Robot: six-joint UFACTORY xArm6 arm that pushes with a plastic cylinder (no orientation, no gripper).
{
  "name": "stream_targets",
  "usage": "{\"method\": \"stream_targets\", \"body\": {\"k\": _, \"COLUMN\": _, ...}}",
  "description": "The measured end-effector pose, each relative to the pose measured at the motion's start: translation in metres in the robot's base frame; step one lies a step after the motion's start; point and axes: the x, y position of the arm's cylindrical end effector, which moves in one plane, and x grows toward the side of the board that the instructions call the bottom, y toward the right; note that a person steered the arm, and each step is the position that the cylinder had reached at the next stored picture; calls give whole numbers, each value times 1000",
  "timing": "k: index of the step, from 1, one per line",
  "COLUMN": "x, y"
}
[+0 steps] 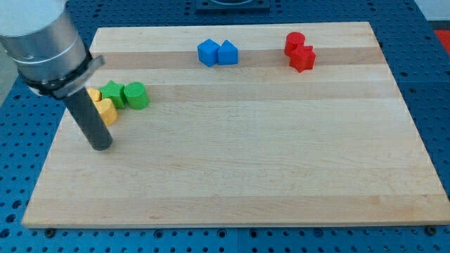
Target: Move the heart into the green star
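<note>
While the rod stands at the board's [232, 176] left, my tip [101, 147] rests just near-left of the yellow heart [105, 111] | no pincer fitted, only the bare rod | heart touches green star [112, 92], green cylinder [136, 95] right | probably light, rigid, slippery; push its near-left flank.

**Non-task items on the board**

Pale wooden board [232, 176] on a blue perforated base [436, 105]. Green cylinder block [136, 95] sits at the view's left. Two blue blocks [208, 53] [228, 53] touch at the top centre. A red cylinder block [295, 42] touches a red angular block [303, 58] at top right.
</note>
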Motion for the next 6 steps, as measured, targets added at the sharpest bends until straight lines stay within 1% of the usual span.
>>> {"method": "stream_targets", "body": {"k": 1, "x": -59, "y": -28}}
{"method": "stream_targets", "body": {"k": 2, "x": -12, "y": -25}}
{"method": "stream_targets", "body": {"k": 3, "x": 65, "y": -23}}
{"method": "stream_targets", "body": {"k": 4, "x": 84, "y": 22}}
{"method": "stream_targets", "body": {"k": 5, "x": 99, "y": 81}}
{"method": "stream_targets", "body": {"k": 6, "x": 99, "y": 82}}
